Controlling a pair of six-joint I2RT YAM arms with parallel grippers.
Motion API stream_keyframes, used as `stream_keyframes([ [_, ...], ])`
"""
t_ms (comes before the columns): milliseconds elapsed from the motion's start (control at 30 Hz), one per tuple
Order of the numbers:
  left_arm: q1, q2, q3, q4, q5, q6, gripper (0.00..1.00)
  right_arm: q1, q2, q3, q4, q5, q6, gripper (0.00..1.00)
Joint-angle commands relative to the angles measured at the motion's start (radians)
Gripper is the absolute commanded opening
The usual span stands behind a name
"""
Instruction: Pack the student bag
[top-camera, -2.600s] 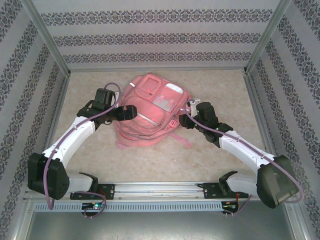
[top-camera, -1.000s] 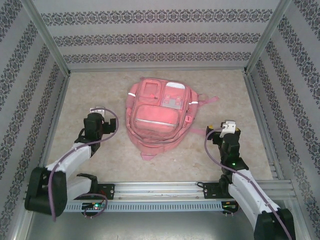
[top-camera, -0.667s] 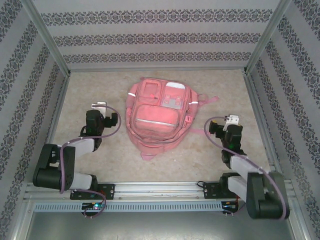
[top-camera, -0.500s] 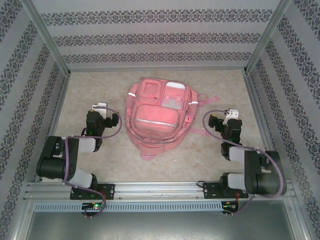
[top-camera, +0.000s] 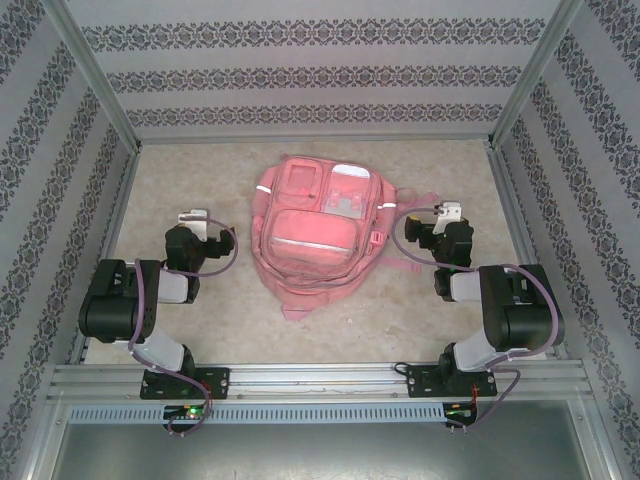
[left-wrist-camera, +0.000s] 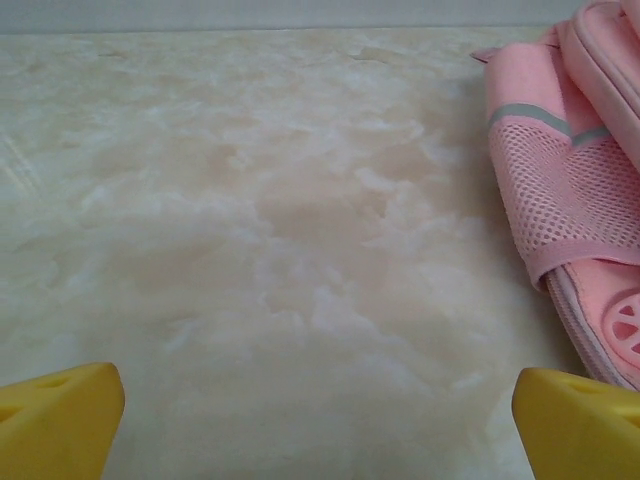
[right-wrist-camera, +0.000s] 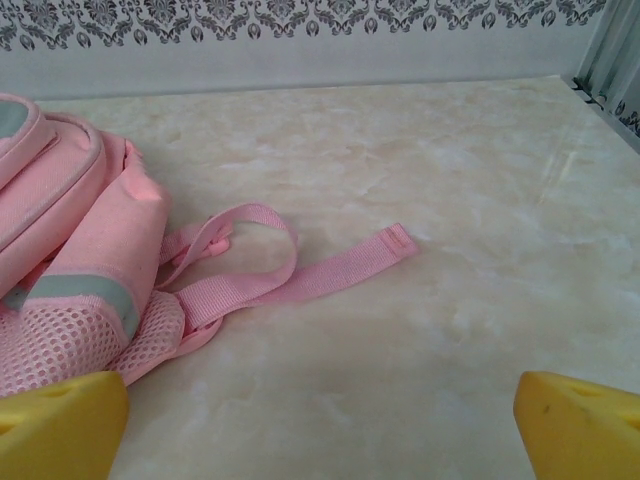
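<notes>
With its front face turned up and its pockets apparently zipped, the student bag (top-camera: 312, 232) lies flat in the middle of the table (top-camera: 450, 160), between the two arms and touching neither. Its small pockets and clear window pocket (top-camera: 345, 203) are towards the far side, and a loose strap (right-wrist-camera: 330, 265) trails out to the right across the marbled surface. That flat, centred pose puts every zip within reach of both arms, which is probably why the bag sits there. The left gripper (left-wrist-camera: 318, 430) hangs low over bare table just left of the bag, its yellow fingertips (left-wrist-camera: 55, 420) spread wide with nothing between them, and the bag's mesh side pocket (left-wrist-camera: 560, 200) and a pale reflective strip (left-wrist-camera: 530, 112) show at the right edge of its wrist view. The right gripper (right-wrist-camera: 320, 430) mirrors it on the bag's right side, jaws equally wide and empty, looking across the strap towards the patterned far wall (right-wrist-camera: 300, 20). Both arms are folded close over their bases at the near edge, a compact posture that leaves the bag unobstructed from above. Whether anything is inside the bag cannot be told. Judged from the closed pockets and the parked arms, the packing looks either complete or not yet begun.
</notes>
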Motion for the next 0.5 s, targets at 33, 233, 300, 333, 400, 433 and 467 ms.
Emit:
stream_keyframes([
  [33,0.007,-0.003,-0.001,0.06,-0.027,-0.028,0.99,0.001,-0.003,0.012,0.02,0.008,-0.017,0.98],
  [233,0.007,-0.003,0.005,0.051,-0.014,-0.022,0.99,0.001,-0.003,0.013,0.019,0.008,-0.018,0.98],
  [300,0.007,-0.003,0.005,0.05,-0.013,-0.021,0.99,0.003,-0.003,0.013,0.017,0.009,-0.02,0.98],
  [333,0.007,-0.003,0.004,0.051,-0.013,-0.021,0.99,0.004,-0.003,0.013,0.016,0.009,-0.021,0.98],
  [400,0.007,-0.003,0.004,0.05,-0.012,-0.021,0.99,0.004,-0.003,0.015,0.015,0.01,-0.022,0.98],
  [433,0.007,-0.003,0.004,0.049,-0.012,-0.021,0.99,0.004,-0.003,0.016,0.011,0.01,-0.022,0.98],
  [467,0.007,-0.003,0.004,0.05,-0.012,-0.021,0.99,0.004,-0.003,0.016,0.01,0.012,-0.024,0.98],
])
